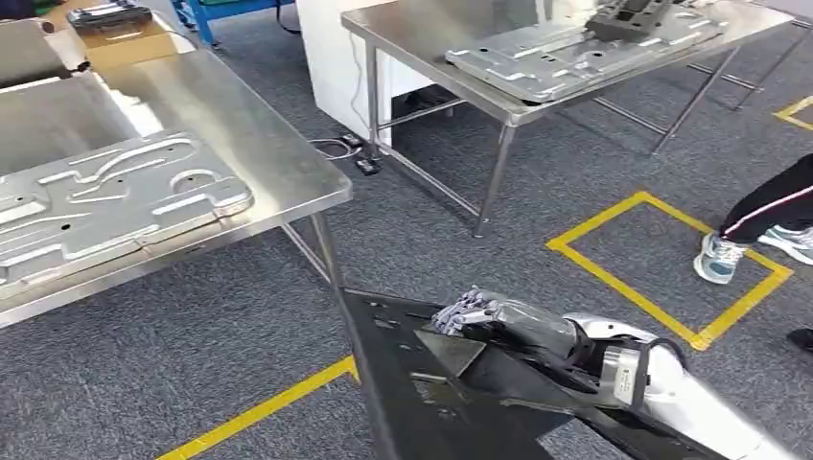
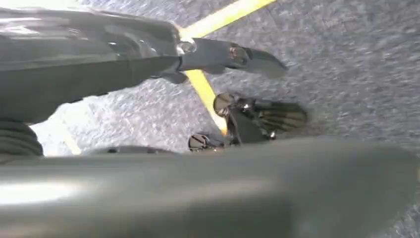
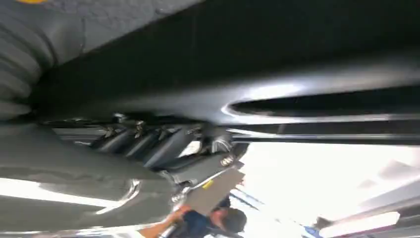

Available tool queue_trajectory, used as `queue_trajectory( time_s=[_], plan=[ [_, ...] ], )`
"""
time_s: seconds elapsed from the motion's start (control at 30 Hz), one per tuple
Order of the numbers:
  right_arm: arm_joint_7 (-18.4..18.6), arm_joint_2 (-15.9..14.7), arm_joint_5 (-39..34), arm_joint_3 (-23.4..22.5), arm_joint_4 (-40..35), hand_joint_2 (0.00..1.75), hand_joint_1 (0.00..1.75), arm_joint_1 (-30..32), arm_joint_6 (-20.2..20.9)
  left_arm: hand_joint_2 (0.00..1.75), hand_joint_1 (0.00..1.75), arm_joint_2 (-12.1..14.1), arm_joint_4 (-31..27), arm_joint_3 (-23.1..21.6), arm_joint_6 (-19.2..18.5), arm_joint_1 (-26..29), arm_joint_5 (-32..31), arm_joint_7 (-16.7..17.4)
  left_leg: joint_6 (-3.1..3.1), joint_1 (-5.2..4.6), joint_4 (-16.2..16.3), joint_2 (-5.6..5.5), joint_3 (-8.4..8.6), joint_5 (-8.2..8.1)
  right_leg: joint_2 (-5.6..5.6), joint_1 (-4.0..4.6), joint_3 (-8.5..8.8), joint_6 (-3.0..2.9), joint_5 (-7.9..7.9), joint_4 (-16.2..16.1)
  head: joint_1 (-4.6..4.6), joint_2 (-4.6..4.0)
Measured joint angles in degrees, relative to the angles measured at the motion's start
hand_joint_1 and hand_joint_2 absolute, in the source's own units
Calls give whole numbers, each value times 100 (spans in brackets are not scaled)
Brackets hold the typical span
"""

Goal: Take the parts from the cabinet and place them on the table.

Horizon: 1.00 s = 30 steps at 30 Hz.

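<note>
Part: black sheet-metal part [image 1: 431,383] sat low in the head view, above grey carpet and a yellow floor line [image 1: 259,410], well short of both tables.
Right hand: right hand [image 1: 479,311] lay on the part's upper edge, fingers curled over it, gripping.
Left hand: left hand [image 2: 247,116] appeared blurred beside a dark surface; whether it gripped could not be told.
Near table: steel table [image 1: 278,163] carried a silver stamped panel [image 1: 105,206].
Far table: second table [image 1: 383,24] carried another panel [image 1: 575,53].
Person: shoe [image 1: 717,259] stood on the yellow square.

We see a matt black metal part [image 1: 431,383] under our silver right hand [image 1: 479,311]; beyond it, a brushed steel counter [image 1: 278,163] carries a dull stamped panel [image 1: 105,201] above rough grey carpet [image 1: 537,192].
</note>
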Motion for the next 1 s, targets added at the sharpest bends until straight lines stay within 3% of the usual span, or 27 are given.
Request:
queue_trajectory(
  time_s=[0.03, 0.07, 0.1, 0.17, 0.2, 0.23, 0.33, 0.37, 0.4, 0.43, 0.5, 0.53, 0.57, 0.6, 0.67, 0.7, 0.73, 0.77, 0.87, 0.9, 0.93, 0.97, 1.0],
  plan=[
    [-2, 0, -2, 6, 0, 175, 175, 4, 0, 175, 0, -13, 0, 0, -13, -1, 0, 0, 2, -1, 1, -71, 2, -3, 16, 5, -214, 11, -64, 334, -2, 0],
    [0, 0, -4, 11, 0, 175, 175, 4, 0, 175, 0, -22, 0, 0, -22, -1, 0, 0, 1, 0, 2, -147, 11, -5, 25, 5, -326, 24, 5, 434, -2, 0],
    [0, 0, -7, 11, 0, 175, 175, 1, 0, 175, 0, -28, 0, 0, -24, 7, 0, -2, -5, 6, 5, -229, 25, -11, 33, 3, -304, 33, 214, 261, -2, 0],
    [4, 0, -15, 11, 0, 175, 175, -3, 0, 175, 0, -41, 0, 2, -24, 12, 2, -7, -40, 25, 10, -393, 78, -36, 119, -11, 38, 55, 829, -661, 0, 0],
    [11, 0, -22, 11, 0, 175, 175, -8, 0, 175, 0, -41, 0, 2, -26, 8, 2, -9, -73, 30, 20, -463, 70, -57, 345, -38, 178, 61, 1001, -1083, 0, 2],
    [13, 0, -24, 11, 4, 175, 175, -11, 0, 175, 0, -41, 0, 2, -26, -9, 4, -13, -98, -4, 66, -538, 46, -71, 462, -49, 246, 55, 937, -1183, -2, 0],
    [15, 7, -26, 9, 0, 175, 175, -40, 0, 175, 0, -44, 0, 2, -37, 33, 20, -13, -161, 48, 29, -691, 6, -34, 333, -2, 259, -47, 905, -1197, -4, 0],
    [17, 22, -26, 9, 0, 175, 175, -55, 0, 175, 0, -39, -2, 4, -41, 46, 44, -15, -183, 40, 38, -726, -2, -50, 258, -43, 276, -88, 920, -1228, -4, 0],
    [22, 24, -26, 9, 0, 175, 175, -69, 2, 175, 0, -44, 0, 4, -46, 50, 57, -15, -215, 11, 110, -435, -22, -120, 189, -47, 292, -124, 919, -1237, -11, 2],
    [26, 33, -26, 7, -4, 175, 175, -68, 0, 175, 0, -46, 0, 7, -63, 29, 66, -17, -251, 17, 352, -215, -140, -274, 118, -42, 305, -171, 900, -1237, -20, 0],
    [33, 33, -26, 7, -2, 175, 175, -60, 9, 175, 0, -46, 0, 13, -79, -1, 109, -15, -307, 54, 1196, -73, -567, -652, -44, -26, 329, -204, 872, -1237, -20, 2],
    [44, 35, -26, 7, -2, 175, 175, -60, 15, 175, 0, -48, 0, 17, -83, -6, 118, -11, -325, 67, 1571, -58, -764, -758, -119, -24, 338, -207, 856, -1236, -20, 2],
    [57, 37, -26, 11, -2, 175, 175, -60, 37, 175, 0, -50, 0, 18, -94, 0, 124, -4, -331, 77, 1730, -50, -855, -741, -188, -23, 357, -201, 838, -1236, -20, 2],
    [70, 37, -28, 13, -2, 175, 175, -61, 52, 175, 0, -50, 0, 20, -114, 15, 133, -4, -329, 80, 1613, -37, -806, -615, -256, -22, 385, -194, 812, -1236, -20, 0],
    [83, 39, -39, 13, -4, 175, 175, -69, 63, 175, 0, -50, 0, 22, -129, 28, 157, -7, -282, 72, 802, 38, -411, -127, -387, -20, 473, -174, 755, -1236, -20, 0],
    [85, 42, -39, 13, -4, 175, 175, -81, 68, 175, 0, -50, 0, 22, -129, 23, 157, -9, -229, 45, 266, 210, -148, 125, -457, -17, 529, -160, 716, -1236, -20, 0],
    [87, 42, -39, 13, -2, 175, 175, -87, 68, 175, 0, -50, 0, 22, -129, 5, 157, -9, -199, -35, 203, 438, -95, 5, -509, 3, 544, -133, 696, -1250, -20, 2],
    [92, 42, -42, 13, -2, 175, 175, -97, 70, 175, 0, -50, 0, 22, -129, -16, 157, -20, -141, -56, 117, 432, -76, 3, -543, 19, 539, -96, 680, -1242, -20, 0],
    [101, 52, -44, 17, -2, 175, 175, -136, 87, 175, 0, -50, 0, 24, -133, 15, 157, -17, -106, -72, 95, 253, -111, -19, -751, 30, 607, -16, 661, -1302, -22, 0],
    [101, 50, -44, 13, -2, 175, 175, -153, 87, 175, 0, -52, 0, 24, -133, 33, 155, -15, -78, 15, 22, 200, -43, 10, -650, 2, 636, 26, 589, -1280, -22, 2],
    [105, 48, -46, 13, -2, 175, 175, -154, 90, 175, 0, -52, 0, 24, -131, 33, 157, -24, -64, 18, 5, 148, -22, 7, -316, 2, 605, 25, 499, -1149, -28, 0],
    [105, 46, -57, 13, 0, 175, 175, -148, 90, 175, 0, -50, 0, 24, -131, 8, 155, -26, -33, 22, 5, 93, -15, 2, -105, -2, 433, 14, 301, -797, -26, 0],
    [105, 31, -61, 11, 2, 175, 175, -139, 94, 175, 0, -57, 0, 24, -135, -12, 155, -26, -28, 22, 5, 17, -13, -1, -8, -3, 178, 9, 87, -324, -26, 0]
  ],
)
